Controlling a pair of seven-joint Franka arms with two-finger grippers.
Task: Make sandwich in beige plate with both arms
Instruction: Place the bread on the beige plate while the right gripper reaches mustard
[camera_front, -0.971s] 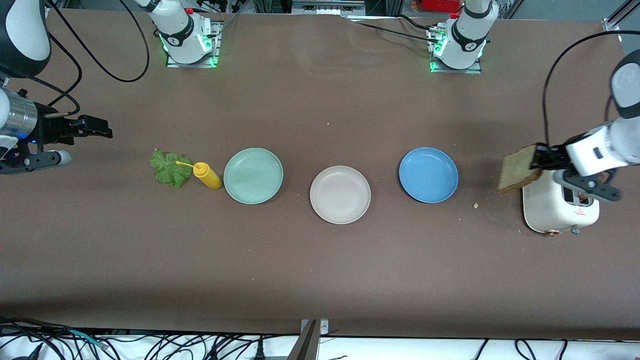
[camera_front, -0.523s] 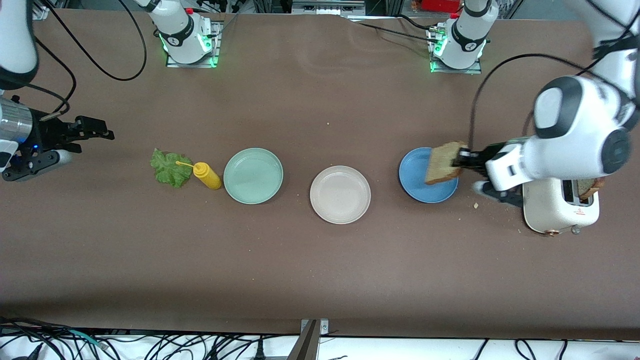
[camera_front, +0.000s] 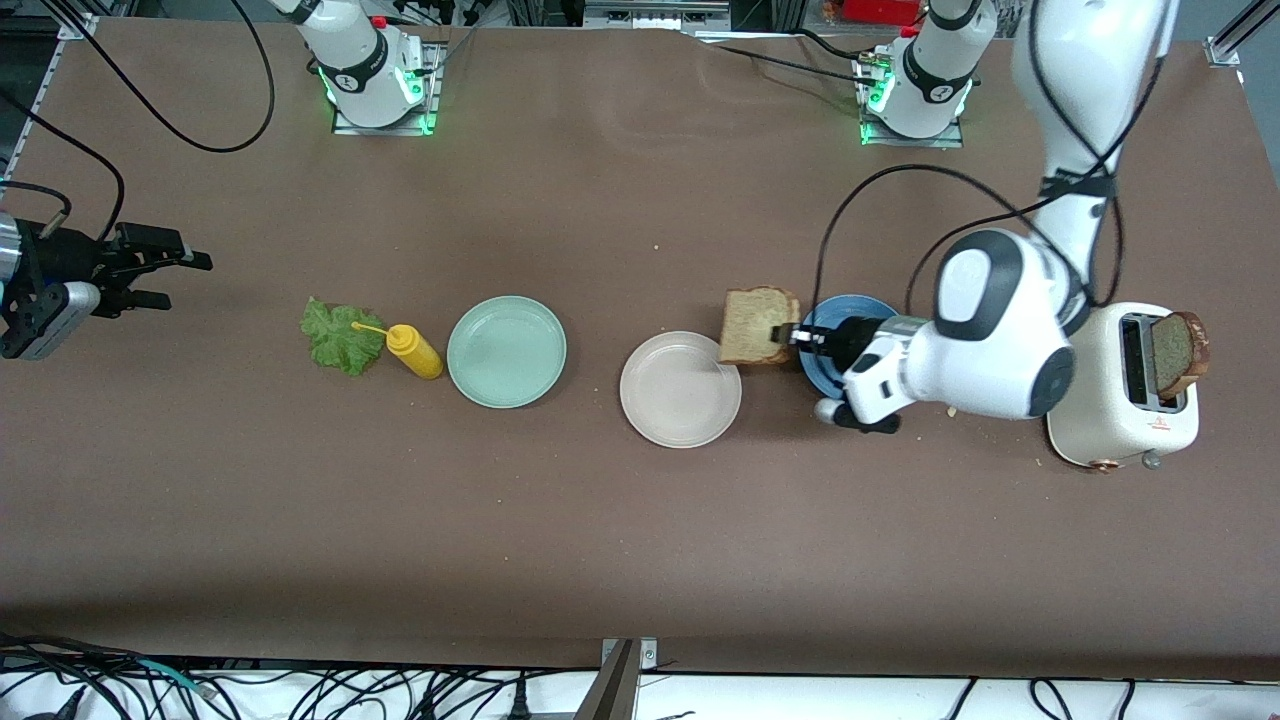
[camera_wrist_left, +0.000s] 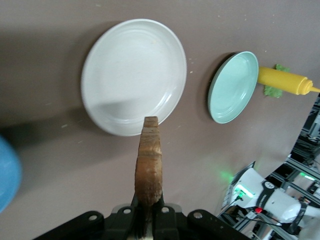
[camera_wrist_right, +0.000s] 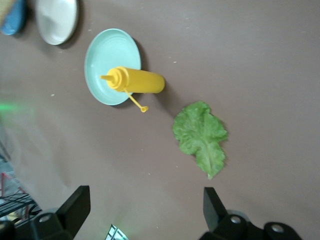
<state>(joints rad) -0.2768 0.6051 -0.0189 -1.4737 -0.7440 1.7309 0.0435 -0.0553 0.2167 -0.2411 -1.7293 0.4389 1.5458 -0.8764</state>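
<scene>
The beige plate (camera_front: 680, 389) lies bare on the brown table (camera_front: 640, 540), nearest the front camera among the three plates. Toward the right arm's end stands the mint-green plate (camera_front: 506, 351), slightly farther from the camera, then a yellow squeeze bottle (camera_front: 413, 350) lying on its side just beside it, with a ruffled green lettuce leaf (camera_front: 334, 336) at its nozzle end. Toward the left arm's end lies the blue plate (camera_front: 850, 340), partly covered by the left arm.

The left gripper (camera_front: 800, 337) hangs over the blue plate's edge, its fingers clamped on a slice of toasted bread (camera_front: 760, 326). The slice is in the air above the gap between the blue and beige plates, reaching the beige plate's rim; in the left wrist view it shows edge-on (camera_wrist_left: 149, 162), perhaps tilted.

At the left arm's end of the table a white toaster (camera_front: 1120, 400) holds a second slice (camera_front: 1175, 352) upright in its slot.

The right gripper (camera_front: 150, 268) waits above bare table past the lettuce, its fingers (camera_wrist_right: 75, 202) wide apart and holding nothing.
</scene>
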